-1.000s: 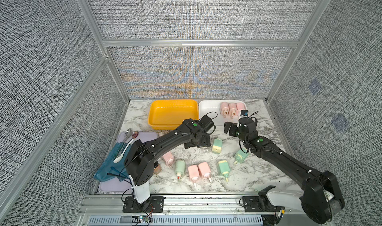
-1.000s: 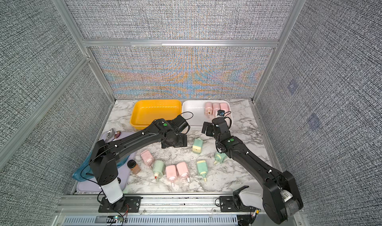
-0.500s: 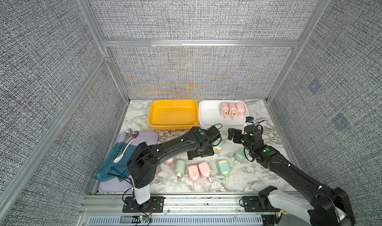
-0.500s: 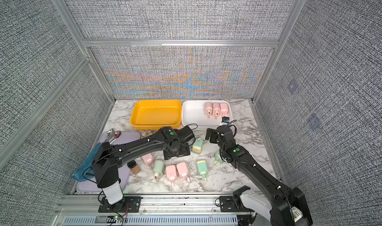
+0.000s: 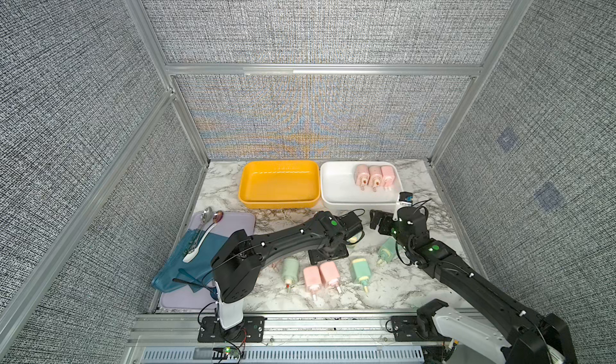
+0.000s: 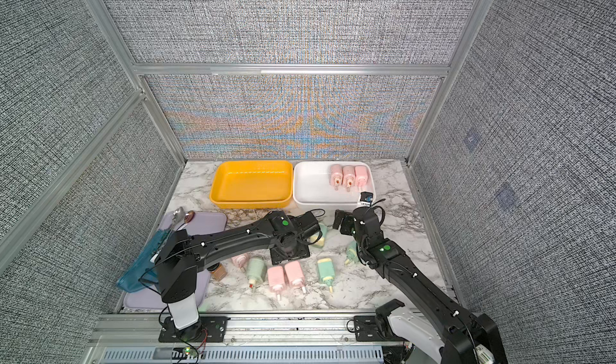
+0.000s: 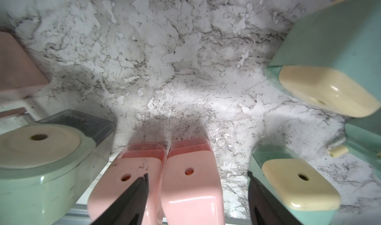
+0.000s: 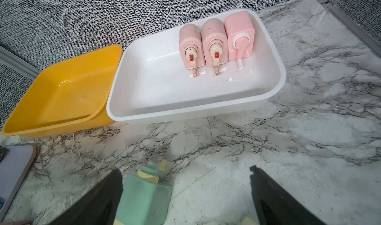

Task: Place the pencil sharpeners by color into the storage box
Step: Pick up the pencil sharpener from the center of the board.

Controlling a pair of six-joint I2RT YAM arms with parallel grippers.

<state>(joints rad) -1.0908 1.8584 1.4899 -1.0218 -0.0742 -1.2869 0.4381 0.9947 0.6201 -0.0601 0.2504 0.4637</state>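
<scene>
Three pink pencil sharpeners [image 5: 375,175] lie side by side in the white storage box [image 5: 336,195]; the yellow box [image 5: 280,185] beside it holds nothing. Two pink sharpeners [image 5: 320,275] lie together near the front. My left gripper [image 7: 198,176] hangs open over them: one finger [image 7: 140,184] lies over one of the pair and the other pink sharpener [image 7: 189,184] sits between the jaws. Mint green sharpeners [image 5: 290,269] [image 5: 360,269] [image 5: 388,250] lie around them. My right gripper [image 8: 185,170] stands open, well above the table. Another mint sharpener [image 8: 144,197] lies on the table below its jaws.
A lilac tray [image 5: 240,219] with a blue cloth [image 5: 196,259] and spoons [image 5: 206,219] fills the front left. A small brown jar [image 6: 218,272] and a third pink sharpener [image 6: 238,260] sit partly under the left arm. Metal-framed walls close in three sides.
My left gripper has swung from beside the mint sharpener toward the front, down over the pink pair, its jaws narrowing. My right gripper has drawn back a little from the white box and sunk lower.
</scene>
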